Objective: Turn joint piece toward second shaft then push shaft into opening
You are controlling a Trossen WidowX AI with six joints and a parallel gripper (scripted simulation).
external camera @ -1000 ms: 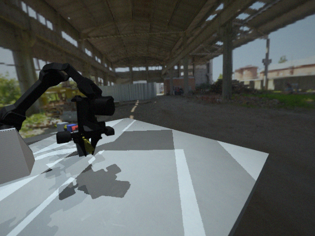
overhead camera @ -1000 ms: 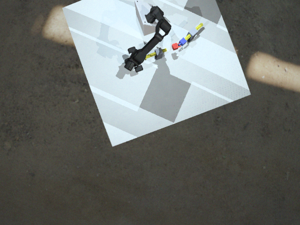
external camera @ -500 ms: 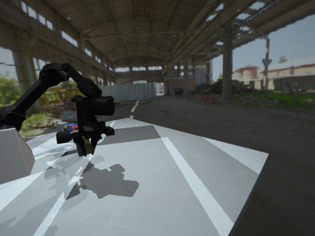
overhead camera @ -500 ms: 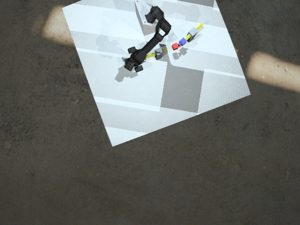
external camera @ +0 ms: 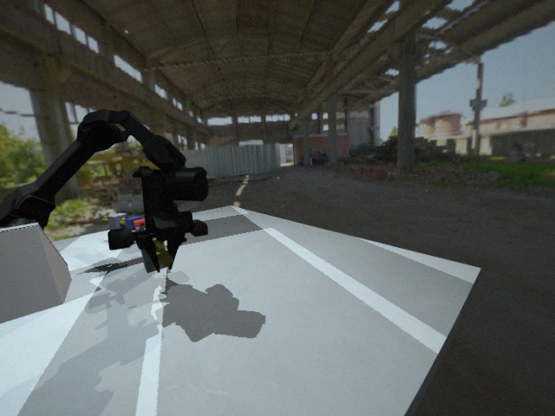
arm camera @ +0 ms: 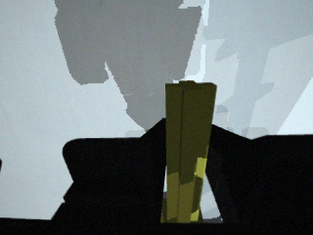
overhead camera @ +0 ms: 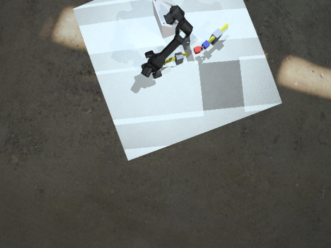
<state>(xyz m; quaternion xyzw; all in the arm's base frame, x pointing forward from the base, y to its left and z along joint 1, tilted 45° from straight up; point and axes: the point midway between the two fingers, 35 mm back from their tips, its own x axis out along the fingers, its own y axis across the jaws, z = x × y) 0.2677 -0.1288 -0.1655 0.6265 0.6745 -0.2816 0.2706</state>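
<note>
The first yellow shaft [overhead camera: 225, 27] runs through its grey block [overhead camera: 216, 33] [external camera: 117, 219]. On its end is the hinged joint, a blue part [overhead camera: 205, 44] [external camera: 131, 221] and a red square piece [overhead camera: 197, 49] [external camera: 138, 223]. The red piece faces roughly toward the second shaft; its exact aim is too small to tell. The second yellow shaft [overhead camera: 169, 61] [external camera: 161, 251] [arm camera: 190, 105] passes through the second grey block [overhead camera: 179, 58]. A gap separates its near end from the red piece. My gripper [external camera: 163, 267] [arm camera: 179, 122] is shut on this shaft's far part; the top view hides the fingertips.
A pale box-like stand [overhead camera: 168, 32] [external camera: 27, 273] is beside the arm's base. The white table [overhead camera: 158, 98] [external camera: 323, 308] has broad shadows across it, and its edges show in the top and exterior views. My arm reaches over the table beside the second block.
</note>
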